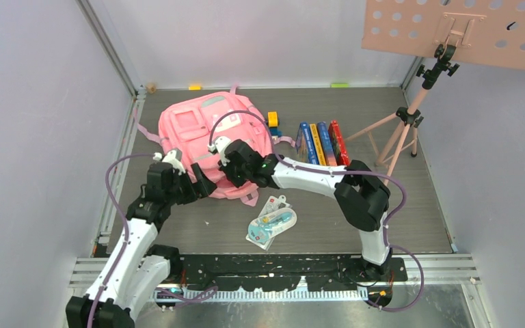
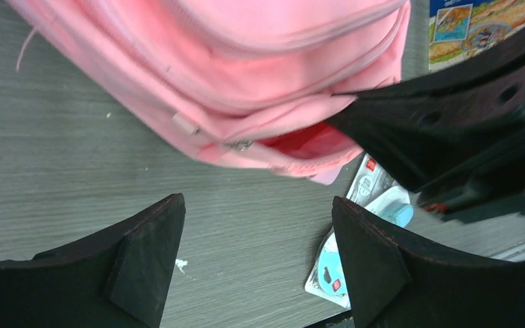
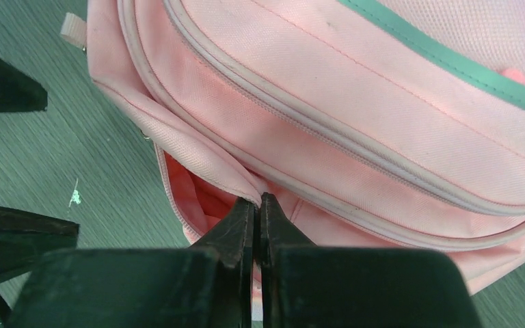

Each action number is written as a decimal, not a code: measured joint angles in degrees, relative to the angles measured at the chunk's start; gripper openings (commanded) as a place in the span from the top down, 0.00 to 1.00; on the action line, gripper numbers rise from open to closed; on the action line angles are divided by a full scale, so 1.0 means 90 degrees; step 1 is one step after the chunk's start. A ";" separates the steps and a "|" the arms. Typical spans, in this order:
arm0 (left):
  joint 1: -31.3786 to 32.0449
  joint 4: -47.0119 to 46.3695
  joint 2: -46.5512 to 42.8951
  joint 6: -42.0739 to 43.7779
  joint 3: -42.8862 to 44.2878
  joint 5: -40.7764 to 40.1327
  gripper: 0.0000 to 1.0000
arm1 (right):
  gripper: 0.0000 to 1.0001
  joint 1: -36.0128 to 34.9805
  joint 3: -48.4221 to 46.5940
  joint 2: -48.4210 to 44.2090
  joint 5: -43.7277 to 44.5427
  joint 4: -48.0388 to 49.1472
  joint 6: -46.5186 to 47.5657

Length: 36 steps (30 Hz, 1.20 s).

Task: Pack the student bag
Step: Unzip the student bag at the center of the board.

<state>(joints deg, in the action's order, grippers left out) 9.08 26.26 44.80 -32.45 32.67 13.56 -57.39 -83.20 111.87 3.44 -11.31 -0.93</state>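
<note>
A pink backpack lies flat on a grey wood-grain table, left of centre and toward the far side, with its front pockets facing up. Its near edge points toward the two robot arms, which both reach in to that edge.

The right gripper comes in from the right. In its wrist view the right gripper has its two black fingers pressed tightly together, pinching a fold of pink fabric at the lip of an opening in the backpack. The opening gapes a little to the left of the pinch and shows a pink lining inside.

The left gripper sits just beside the right one, at the near left corner of the backpack. In its wrist view the left gripper has its fingers spread wide with nothing between them, only bare table. The backpack lies just beyond the fingertips, with a reddish gap at its opening.

A clear packet holding light blue items lies on the table near the backpack's near edge, closer to the arm bases. A row of books with blue and red covers lies to the right of the backpack. A small yellow and blue object sits between the books and the backpack; what it is cannot be told. At the far right stands a pink tripod that carries a perforated pink board.
</note>
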 measured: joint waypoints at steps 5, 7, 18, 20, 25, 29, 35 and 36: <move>0.0080 -0.0136 -0.0648 -0.0117 -0.0685 -0.0073 0.32 | 1.00 0.0221 0.0090 -0.0119 -0.0403 0.0058 -0.0260; 0.0080 -0.0148 -0.0733 -0.0104 -0.0789 -0.0080 0.39 | 1.00 0.0282 0.0092 -0.0153 -0.0495 0.0061 -0.0304; 0.0080 -0.0945 -0.0058 0.0187 -0.0920 -0.0090 0.55 | 1.00 0.0355 0.0131 -0.0187 -0.0760 0.0080 -0.0461; 0.0080 -0.1144 0.0070 0.0209 -0.0945 -0.0100 0.58 | 1.00 0.0359 0.0141 -0.0187 -0.0782 0.0090 -0.0474; 0.0080 -0.1659 0.0471 0.0313 -0.0947 -0.0121 0.63 | 1.00 0.0359 0.0141 -0.0189 -0.0811 0.0104 -0.0522; 0.0080 -0.1974 0.0758 0.0396 -0.0947 -0.0124 0.65 | 1.00 0.0384 0.0141 -0.0189 -0.0845 0.0109 -0.0576; 0.0107 -0.2353 0.0993 0.0520 -0.0979 -0.0061 0.69 | 1.00 0.0393 0.0141 -0.0189 -0.0913 0.0112 -0.0641; 0.0107 -0.2409 0.1013 0.0525 -0.0993 -0.0049 0.70 | 1.00 0.0396 0.0141 -0.0189 -0.0920 0.0112 -0.0653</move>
<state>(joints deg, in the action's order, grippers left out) 10.04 4.58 53.91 -27.73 23.73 13.13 -53.82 -81.93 110.17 -4.84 -10.31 -6.81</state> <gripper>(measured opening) 0.335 0.051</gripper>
